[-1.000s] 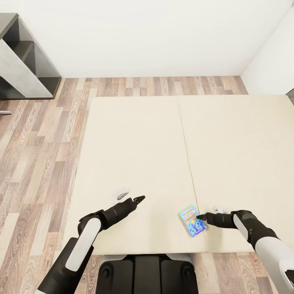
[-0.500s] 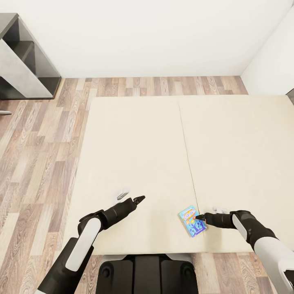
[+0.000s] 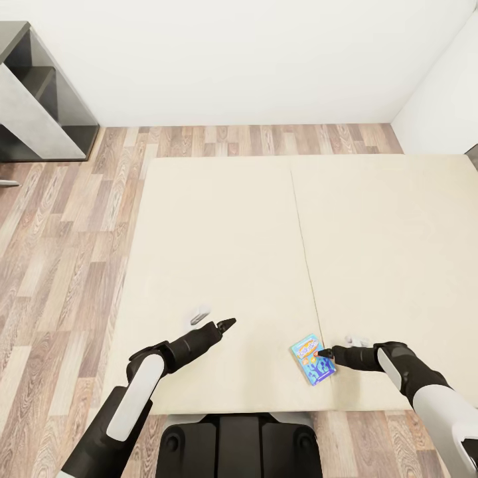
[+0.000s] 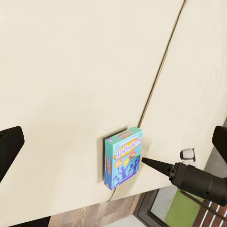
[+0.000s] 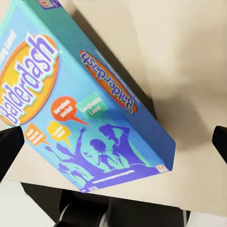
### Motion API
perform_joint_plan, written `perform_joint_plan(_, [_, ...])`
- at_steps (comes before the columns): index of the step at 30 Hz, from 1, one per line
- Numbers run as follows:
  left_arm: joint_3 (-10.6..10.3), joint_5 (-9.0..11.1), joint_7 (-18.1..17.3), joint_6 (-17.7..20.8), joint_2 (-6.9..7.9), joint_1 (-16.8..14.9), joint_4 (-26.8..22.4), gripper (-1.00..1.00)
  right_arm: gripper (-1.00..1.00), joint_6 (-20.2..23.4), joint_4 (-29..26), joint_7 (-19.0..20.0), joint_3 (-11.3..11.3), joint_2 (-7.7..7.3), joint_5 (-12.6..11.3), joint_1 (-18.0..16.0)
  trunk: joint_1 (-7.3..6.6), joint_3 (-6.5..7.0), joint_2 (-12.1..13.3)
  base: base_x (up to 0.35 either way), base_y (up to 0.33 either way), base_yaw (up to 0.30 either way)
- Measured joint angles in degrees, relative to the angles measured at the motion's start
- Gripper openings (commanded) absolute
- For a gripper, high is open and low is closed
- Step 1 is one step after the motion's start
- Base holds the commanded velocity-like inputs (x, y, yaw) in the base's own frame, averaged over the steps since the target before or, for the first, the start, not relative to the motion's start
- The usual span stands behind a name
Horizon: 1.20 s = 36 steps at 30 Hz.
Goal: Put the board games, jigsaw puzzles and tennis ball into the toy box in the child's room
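A small blue Balderdash board game box [image 3: 312, 359] lies near the beige bed mattress's [image 3: 226, 252] front edge, beside its seam. The right gripper [image 3: 323, 353] brackets it with jaws spread wide, fingertips cut off in its wrist view; the left gripper [image 3: 228, 323] hovers well apart, its opening unclear.

Both arms extended forward, low; left gripper [image 3: 228, 323] and right gripper [image 3: 324, 354] jaws spread wide.

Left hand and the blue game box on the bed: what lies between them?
Nothing but bare beige mattress. In the head view, the left hand hangs over it, apart from the blue game box, which lies near the mattress seam.
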Motion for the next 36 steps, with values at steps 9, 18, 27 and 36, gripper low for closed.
perform_joint_plan(9, [0.0, 0.0, 0.0, 0.0, -0.05, 0.0, 0.0, 1.00, 1.00, -1.2, 0.0, 0.0, 0.0, 0.08, 0.0, 0.0, 0.00, 0.00, 0.0, 0.000, 0.000, 0.000])
perform_joint_plan(18, [-0.1, 0.0, 0.0, 0.0, -0.06, 0.0, 0.0, 1.00, 1.00, -2.5, 0.2, -0.1, 0.0, 0.28, 0.0, 0.0, 0.00, 0.00, 0.0, 0.000, 0.000, 0.000])
perform_joint_plan(27, [-0.1, 0.0, 0.1, 0.0, -0.06, 0.0, 0.0, 1.00, 1.00, -3.3, 0.2, -0.1, 0.0, 0.39, 0.0, 0.0, 0.00, 0.00, 0.0, 0.000, 0.000, 0.000])
perform_joint_plan(36, [-0.1, 0.0, 0.0, 0.0, -0.07, 0.0, 0.0, 1.00, 1.00, -3.6, 0.3, 0.0, 0.0, 0.43, 0.0, 0.0, 0.00, 0.00, 0.0, 0.000, 0.000, 0.000])
